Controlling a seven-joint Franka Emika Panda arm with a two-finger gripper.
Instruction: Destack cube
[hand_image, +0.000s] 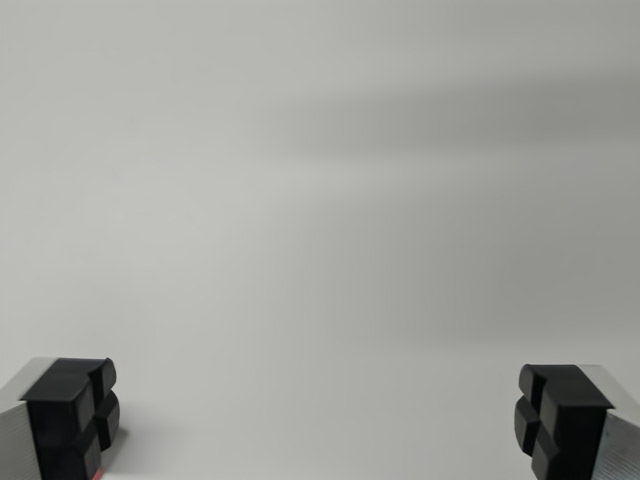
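Black pads: two rubbery, ridged fingers (71, 417) show at the bottom corners of the wrist view, each backed by a grey metal block.
Fingers' state: spread wide, one at the wrist view's left edge and one at its right, with nothing between them; they hold nothing.
Desk: a plain pale grey desk (320, 200) fills the whole view, crossed by a soft dark shadow band in the upper half.
Cube: not in view. No cube or stack can be seen anywhere between, ahead of or beside the fingers, so its place relative to them cannot be told.
Red trace: a thin reddish sliver sits at the very bottom edge beside the left finger; too small to say what it is.
Handling, as a judgement: a stacking cube is likely light and stiff, with flat and perhaps smooth sides, so it should take a firm pinch without harm.
Where to hold: probably on two opposite side faces of the top cube, above the seam, so the lower one stays put.
Step in hand: seemingly searching or approaching; destacking not yet begun.
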